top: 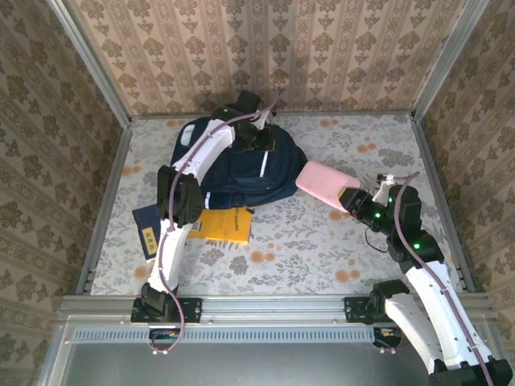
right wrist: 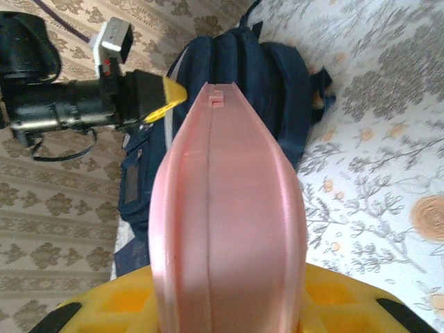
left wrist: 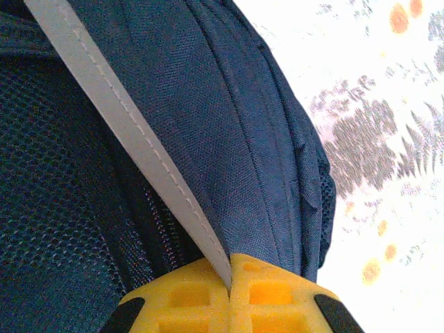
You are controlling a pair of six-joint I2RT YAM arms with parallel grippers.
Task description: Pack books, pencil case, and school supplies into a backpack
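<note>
— Where's your left arm point(top: 183, 193)?
— Stretched far forward, elbow raised, wrist tipped down. My left fingers point(left wrist: 187, 302) are pressed tight together, pinching what they grip.
— And your right arm point(top: 418, 257)?
— Bent low, reaching inward. My right fingers point(right wrist: 336, 298) stand partly spread, clamped on their load.

From above, the left arm point(top: 181, 197) crosses the backpack point(top: 241, 173), hiding a strip of it, and covers a corner of the yellow book point(top: 229, 227) and of the navy book point(top: 145, 229). The print on both covers is too small to read. At the left wrist, the bottom edge cuts the left fingers point(left wrist: 187, 305), and the stripe point(left wrist: 125, 125) disappears between them. At the right wrist, the pink box point(right wrist: 222, 208) and the right fingers point(right wrist: 118, 302) run off the bottom edge.
</note>
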